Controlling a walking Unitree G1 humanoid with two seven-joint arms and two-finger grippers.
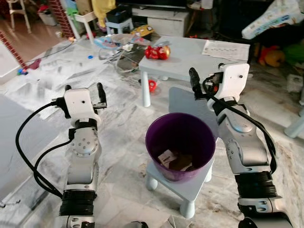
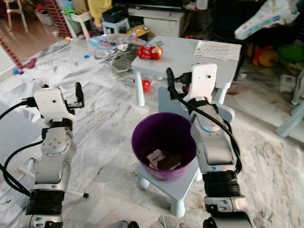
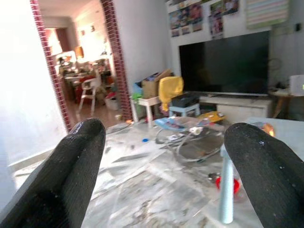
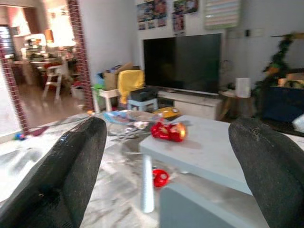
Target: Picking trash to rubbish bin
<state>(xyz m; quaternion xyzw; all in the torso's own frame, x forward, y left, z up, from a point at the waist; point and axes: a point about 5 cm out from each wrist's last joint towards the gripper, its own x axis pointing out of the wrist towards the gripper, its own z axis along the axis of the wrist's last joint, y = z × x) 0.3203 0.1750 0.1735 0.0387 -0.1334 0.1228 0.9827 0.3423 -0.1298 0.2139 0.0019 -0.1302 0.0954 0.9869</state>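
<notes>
A purple rubbish bin (image 1: 180, 142) stands on a small pale blue stool (image 1: 190, 187) right in front of me. A white scrap and a brown piece (image 1: 173, 160) lie at its bottom. On the low pale table (image 1: 190, 61) behind it sits a shiny red wrapper-like item (image 1: 157, 52), which the right wrist view faces (image 4: 167, 131). My left gripper (image 1: 84, 90) is raised to the left of the bin, open and empty. My right gripper (image 1: 205, 75) is held up just beyond the bin's far right rim, open with nothing in it.
A printed sheet (image 1: 226, 49) lies on the table's far right. A small red item (image 1: 152, 85) sits on the marble floor beside a table leg. Toys, a baby bouncer (image 1: 118, 45), white stools and a TV stand (image 4: 190, 102) crowd the back.
</notes>
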